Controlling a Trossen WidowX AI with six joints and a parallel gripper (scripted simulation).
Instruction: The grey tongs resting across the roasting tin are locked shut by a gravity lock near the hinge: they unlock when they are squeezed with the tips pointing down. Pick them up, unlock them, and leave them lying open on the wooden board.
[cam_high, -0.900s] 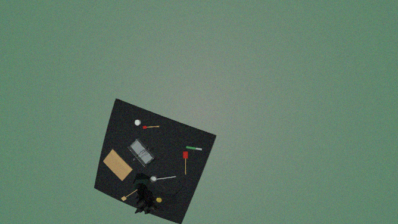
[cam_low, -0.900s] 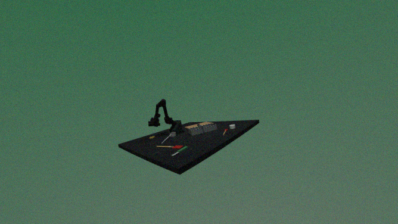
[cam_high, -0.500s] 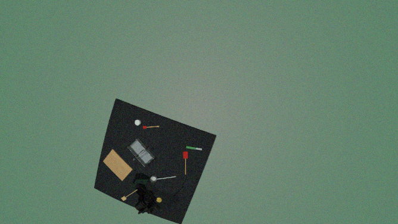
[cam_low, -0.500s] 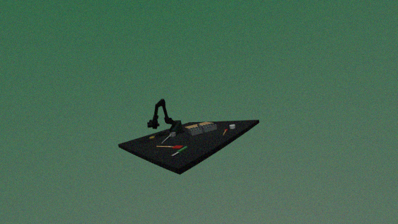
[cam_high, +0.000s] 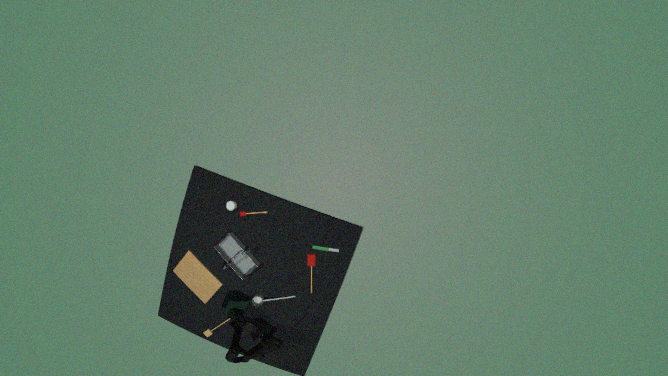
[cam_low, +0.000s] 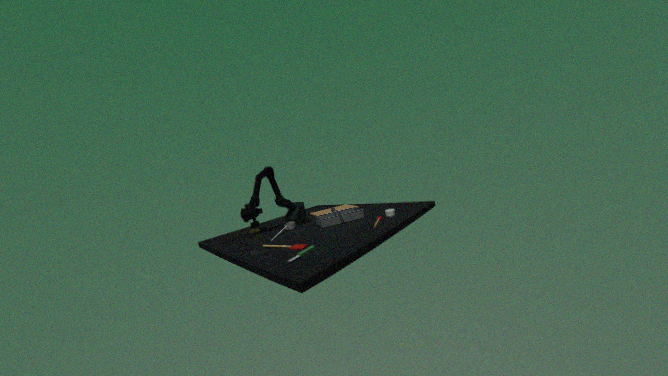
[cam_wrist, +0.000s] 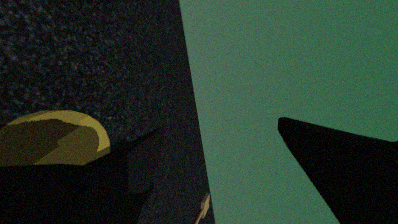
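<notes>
Tongs lie across the tin; gripper spread, holding nothing, near the table edge.

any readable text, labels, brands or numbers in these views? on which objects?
None: no words, numbers or signs can be read in any view.
Roasting tin, grey tongs, wooden board, red spatula: plain surfaces, no markings that show.
End effector, open and empty: dark, no label visible.

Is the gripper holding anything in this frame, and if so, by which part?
Nothing is held. The black parallel-jaw gripper is open and empty, while the grey tongs lie across the grey roasting tin.
</notes>
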